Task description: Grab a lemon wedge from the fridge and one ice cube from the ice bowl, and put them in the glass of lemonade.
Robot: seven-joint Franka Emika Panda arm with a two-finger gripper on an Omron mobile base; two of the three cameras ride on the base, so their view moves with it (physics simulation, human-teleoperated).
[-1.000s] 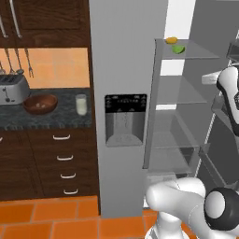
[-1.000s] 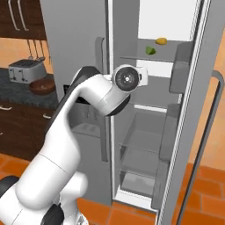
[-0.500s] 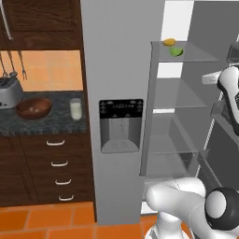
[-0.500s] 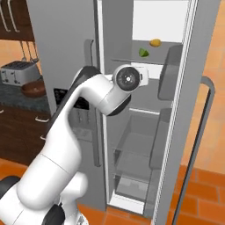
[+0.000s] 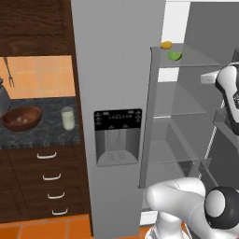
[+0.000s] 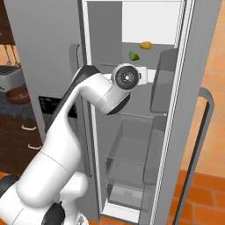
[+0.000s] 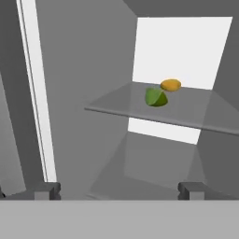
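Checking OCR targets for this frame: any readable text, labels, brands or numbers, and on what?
None legible.
The black dispenser panel on the fridge carries a row of tiny pale marks: too small and blurred to read.
No lettering on the lemon wedge, the orange fruit beside it, the glass of lemonade or the ice bowl.

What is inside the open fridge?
On the top glass shelf of the fridge sit a green lemon wedge and a small orange fruit just behind it. The lower shelves look bare; the white arm hides part of them.
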